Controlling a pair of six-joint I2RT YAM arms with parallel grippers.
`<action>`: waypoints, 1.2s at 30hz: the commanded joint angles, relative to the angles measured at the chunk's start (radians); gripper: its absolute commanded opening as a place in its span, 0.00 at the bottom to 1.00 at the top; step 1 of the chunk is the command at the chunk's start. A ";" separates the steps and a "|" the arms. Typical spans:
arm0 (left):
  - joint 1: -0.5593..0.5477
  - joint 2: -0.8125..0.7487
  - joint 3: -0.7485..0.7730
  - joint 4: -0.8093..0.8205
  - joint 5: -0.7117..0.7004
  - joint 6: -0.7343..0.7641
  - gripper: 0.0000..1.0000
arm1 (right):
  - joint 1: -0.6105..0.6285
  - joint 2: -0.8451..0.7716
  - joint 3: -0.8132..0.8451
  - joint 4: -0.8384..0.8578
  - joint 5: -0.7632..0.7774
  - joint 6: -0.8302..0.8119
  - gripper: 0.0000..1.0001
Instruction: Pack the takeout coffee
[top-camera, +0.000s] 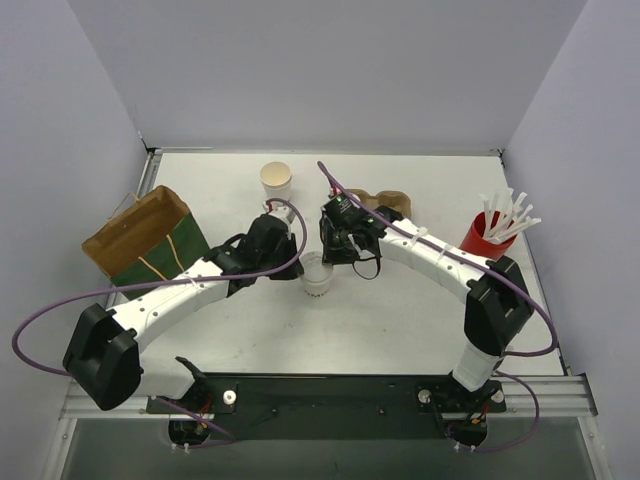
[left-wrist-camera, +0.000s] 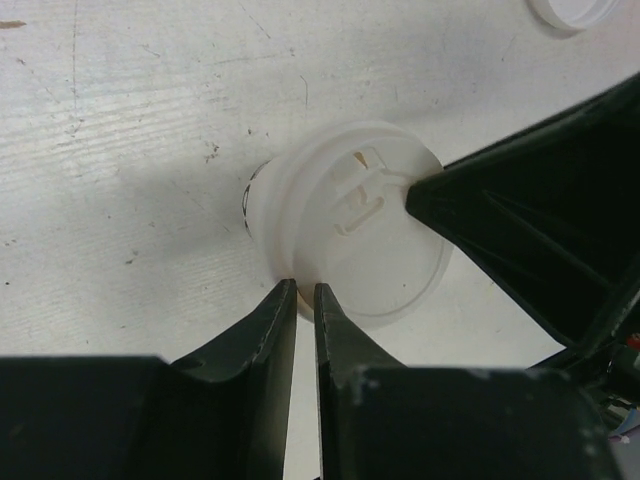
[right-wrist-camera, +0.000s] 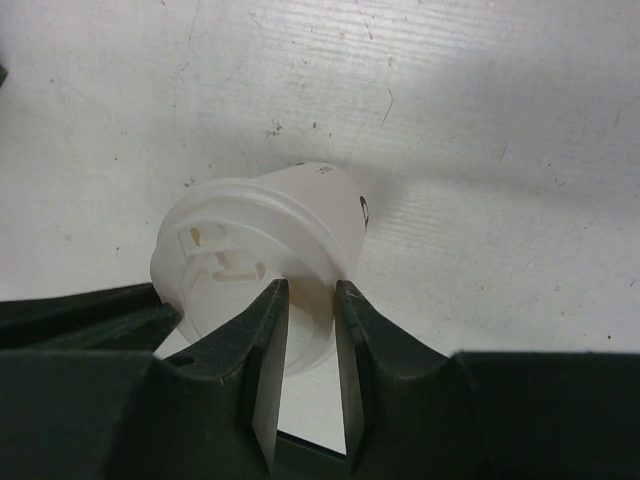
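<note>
The takeout coffee (top-camera: 317, 273) is a small white paper cup with a round white lid, standing mid-table between both grippers. In the left wrist view my left gripper (left-wrist-camera: 302, 291) is nearly closed, its tips pinching the near edge of the lid (left-wrist-camera: 350, 215). My right gripper's finger (left-wrist-camera: 520, 230) touches the lid's far side there. Seen from the right wrist, my right gripper (right-wrist-camera: 310, 292) grips the lid's rim (right-wrist-camera: 300, 300), one finger over the top and one against the cup's wall. From above, the left gripper (top-camera: 298, 263) and right gripper (top-camera: 330, 255) flank the cup.
A brown and green paper bag (top-camera: 148, 238) stands open at the left. An open white cup (top-camera: 276, 178) stands at the back, with a brown cardboard carrier (top-camera: 388, 203) to its right. A red cup of white straws (top-camera: 488, 236) is at the right.
</note>
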 joint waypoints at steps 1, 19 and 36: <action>-0.037 -0.010 -0.001 -0.069 0.067 -0.008 0.22 | 0.000 0.093 0.039 -0.043 0.027 -0.051 0.23; -0.049 -0.026 0.065 -0.092 0.063 -0.014 0.26 | -0.001 0.110 0.167 -0.096 0.046 -0.102 0.33; 0.107 0.058 0.261 -0.139 0.055 0.086 0.30 | -0.015 -0.106 0.035 -0.113 0.092 -0.022 0.33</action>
